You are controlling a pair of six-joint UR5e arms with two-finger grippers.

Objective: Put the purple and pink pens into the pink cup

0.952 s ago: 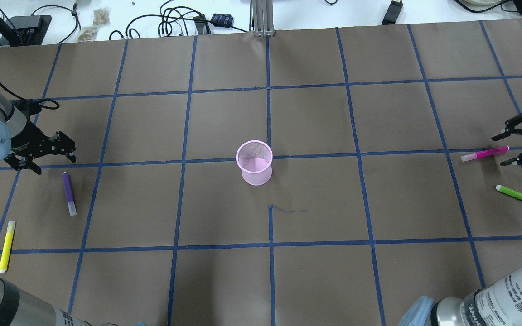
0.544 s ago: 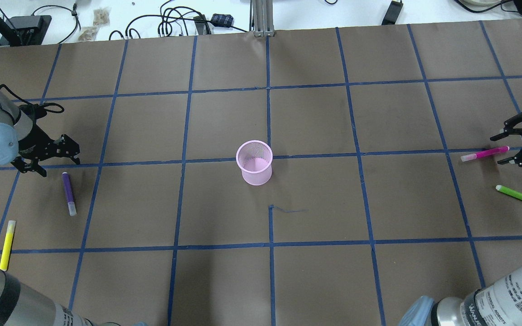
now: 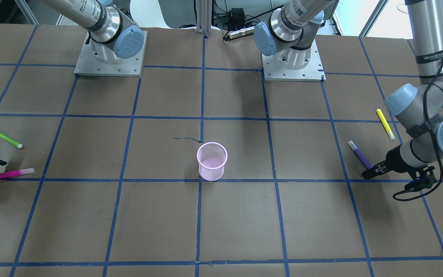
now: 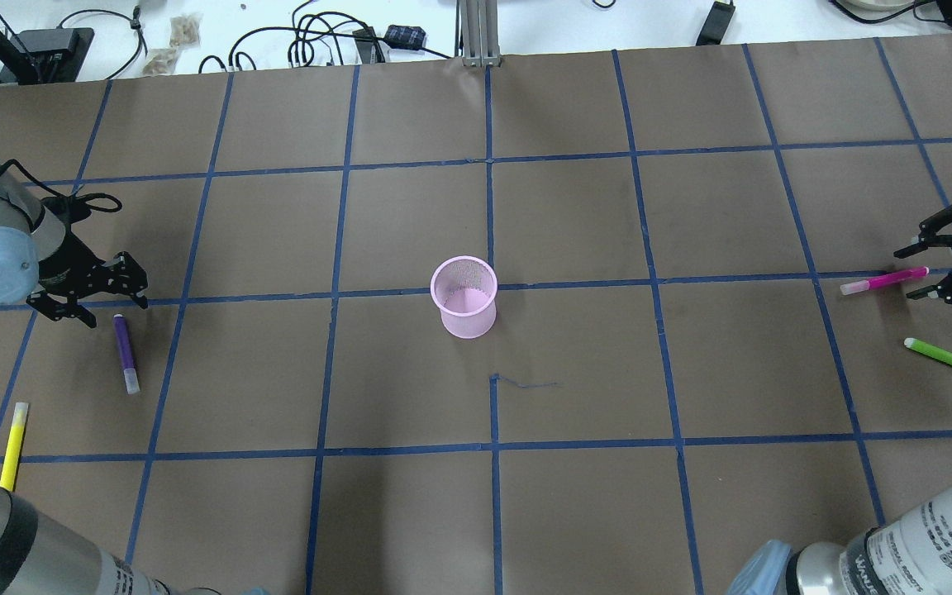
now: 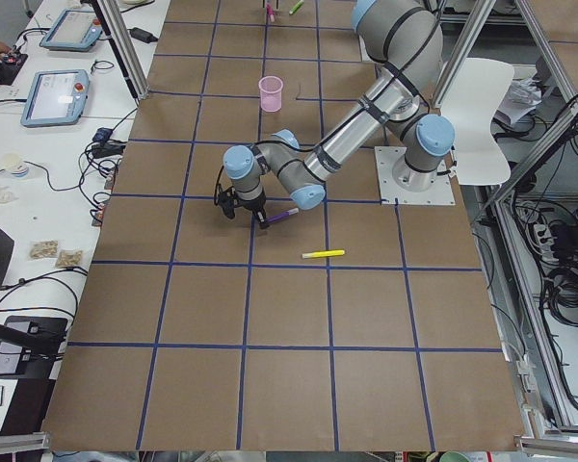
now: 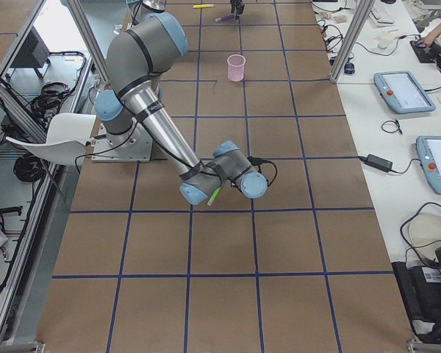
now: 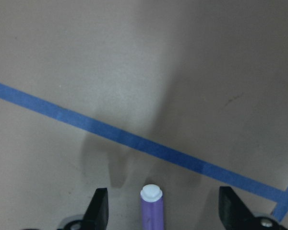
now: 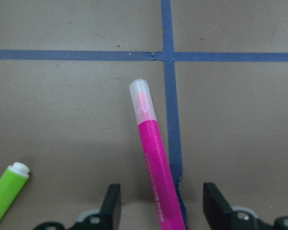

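purple pen (image 4: 126,354): lies flat, well left of pink cup (image 4: 464,296); axis runs away from the robot, far end between left gripper (image 4: 116,309) jaws.
pink pen (image 4: 885,281): well right, axis pointing cupward; outer end inside right gripper (image 4: 911,273).
grippers: both spread wide, holding nothing.
views: wrist cams give us the centring; overhead shows we're at pen ends, not mid-barrel.

The pink cup (image 4: 464,296) is made of fine mesh. It stands up straight in the middle of the table (image 4: 575,223), with its open top up. The purple pen (image 4: 125,353) lies flat, far off on the left side. The pink pen (image 4: 883,281) lies flat, far off on the right side, its clear cap pointing toward the cup.
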